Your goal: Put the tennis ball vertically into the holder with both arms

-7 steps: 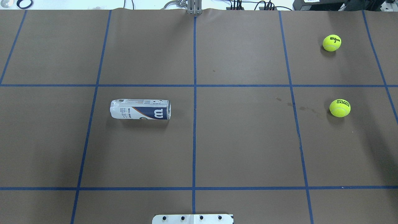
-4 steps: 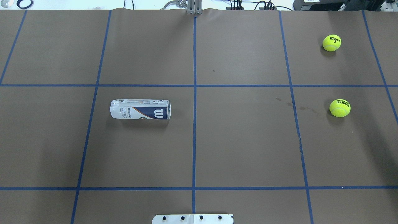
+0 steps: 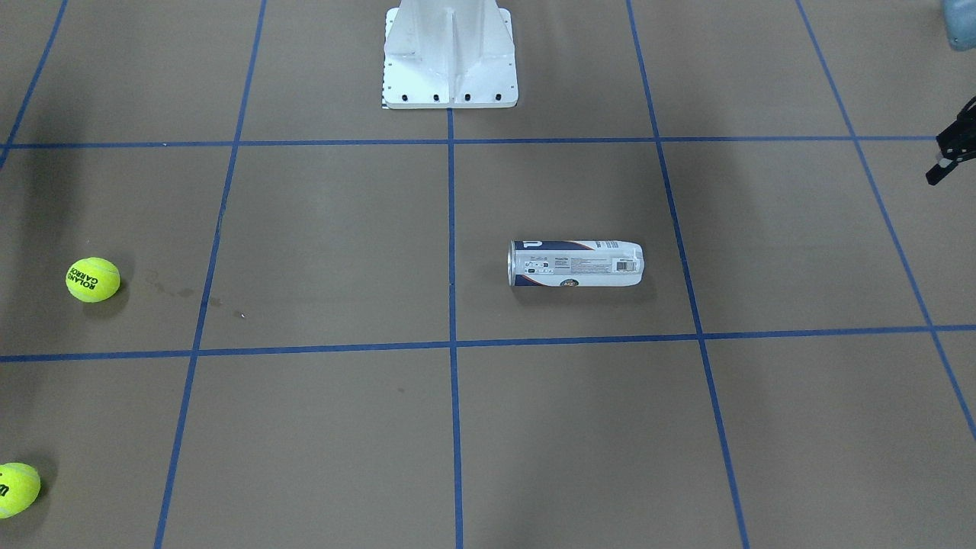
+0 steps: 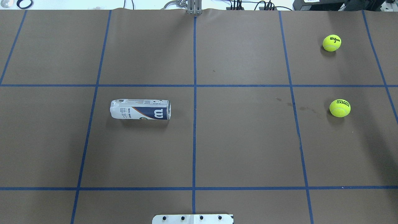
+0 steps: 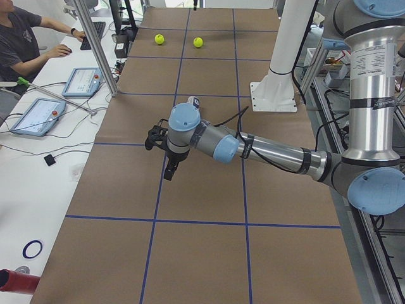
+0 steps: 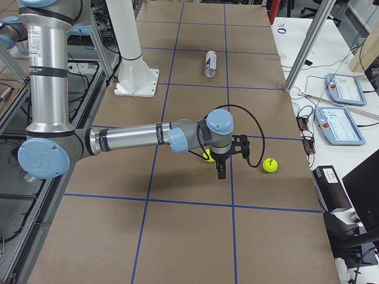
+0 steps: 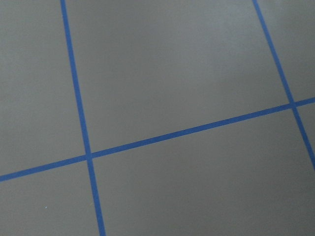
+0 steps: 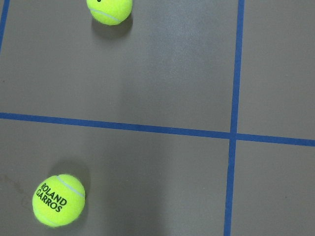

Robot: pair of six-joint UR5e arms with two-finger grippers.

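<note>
The holder (image 4: 140, 109) lies on its side on the brown table, left of the centre line, its open mouth toward the centre; it also shows in the front view (image 3: 576, 264) and the right side view (image 6: 211, 63). Two yellow tennis balls sit at the right: a Roland Garros ball (image 4: 340, 108) (image 8: 58, 200) and a Wilson ball (image 4: 331, 43) (image 8: 109, 9). My left gripper (image 5: 166, 161) hovers over the table's left end, far from the holder; its black tip shows at the front view's edge (image 3: 949, 152). My right gripper (image 6: 224, 165) hovers near the balls. I cannot tell whether either is open.
The white metal post stands at the table's near middle edge. Blue tape lines (image 4: 194, 124) grid the brown surface. An operator (image 5: 25, 38) sits beside tablets (image 5: 38, 114) along the far side. Aluminium posts (image 6: 308, 47) stand at that side.
</note>
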